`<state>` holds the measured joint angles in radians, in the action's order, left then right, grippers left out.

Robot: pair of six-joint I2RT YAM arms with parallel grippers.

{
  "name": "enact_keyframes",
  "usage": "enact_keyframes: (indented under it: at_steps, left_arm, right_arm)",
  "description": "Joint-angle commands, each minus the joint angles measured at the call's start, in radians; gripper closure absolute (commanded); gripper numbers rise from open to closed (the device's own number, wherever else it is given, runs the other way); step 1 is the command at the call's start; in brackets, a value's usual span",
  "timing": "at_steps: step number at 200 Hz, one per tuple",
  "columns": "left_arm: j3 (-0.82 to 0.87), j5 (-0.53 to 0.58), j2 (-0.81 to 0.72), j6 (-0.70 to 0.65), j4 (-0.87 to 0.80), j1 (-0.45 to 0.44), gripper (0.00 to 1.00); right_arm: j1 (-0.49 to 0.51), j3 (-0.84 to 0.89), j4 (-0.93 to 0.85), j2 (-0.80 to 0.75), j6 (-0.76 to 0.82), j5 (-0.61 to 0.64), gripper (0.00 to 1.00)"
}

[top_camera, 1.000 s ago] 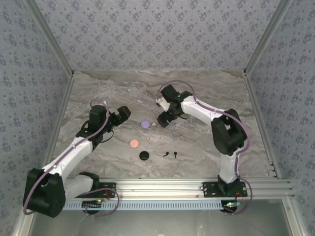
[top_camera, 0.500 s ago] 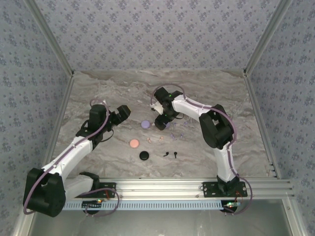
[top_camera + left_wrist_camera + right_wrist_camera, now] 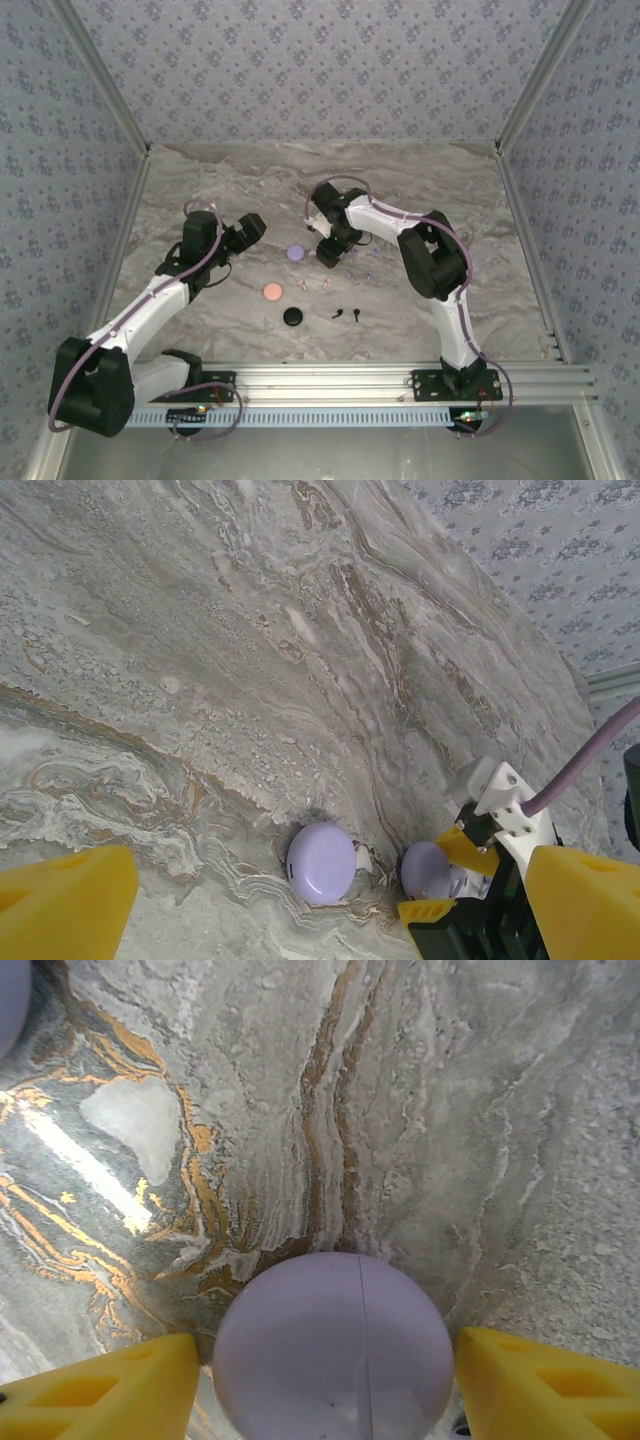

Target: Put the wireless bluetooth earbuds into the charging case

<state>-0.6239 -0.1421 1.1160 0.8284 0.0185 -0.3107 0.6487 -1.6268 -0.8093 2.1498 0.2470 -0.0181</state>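
Barely started — black earbuds (image 3: 347, 314) lie loose on the marble table (image 3: 220, 180); right gripper (image 3: 328, 256) brackets a lilac case (image 3: 335, 1350), whether clamped I cannot tell — left gripper (image 3: 249, 230) spread, empty.

no readable text, no labels, no brands, no numbers on anything in view

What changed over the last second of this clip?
The right gripper lowered, its fingers now either side of a lilac case. The left gripper, the second lilac case, the pink case, the black case and the earbuds stayed put.
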Motion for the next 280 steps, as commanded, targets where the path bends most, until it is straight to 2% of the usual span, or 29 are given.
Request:
enact_keyframes:
  at_steps: [1, 30, 66, 113, 160, 202, 235, 280]
  left_arm:
    - [-0.041, 0.009, 0.001, -0.002, -0.012, -0.007, 0.01]
    - [-0.045, 0.008, 0.002, -0.009, -0.019, -0.008, 0.01]
    - [-0.054, 0.002, -0.003, -0.034, -0.032, -0.008, 0.01]
    - [-0.069, -0.053, -0.020, -0.070, -0.017, -0.010, 0.01]
    - [-0.122, -0.186, -0.022, -0.108, 0.017, -0.023, 0.07]
    - [-0.210, -0.278, 0.002, -0.160, 0.040, -0.092, 0.11]
    - [-0.279, -0.321, 0.038, -0.209, 0.040, -0.164, 0.19]
    - [-0.340, -0.398, 0.094, -0.238, 0.079, -0.233, 0.28]
  right_arm:
    - [0.007, -0.028, -0.032, 0.019, 0.011, 0.009, 0.32]
    - [0.007, -0.016, -0.022, 0.011, 0.014, 0.018, 0.38]
    - [-0.005, 0.058, 0.055, -0.089, 0.012, 0.024, 0.43]
    - [-0.027, 0.192, 0.188, -0.306, 0.030, 0.021, 0.48]
    - [-0.037, 0.366, 0.374, -0.584, 0.086, -0.017, 0.51]
    - [-0.043, 0.519, 0.523, -0.806, 0.184, -0.070, 0.51]
    - [-0.043, 0.609, 0.633, -0.945, 0.244, -0.092, 0.52]
    - [-0.029, 0.676, 0.710, -1.037, 0.304, -0.114, 0.51]
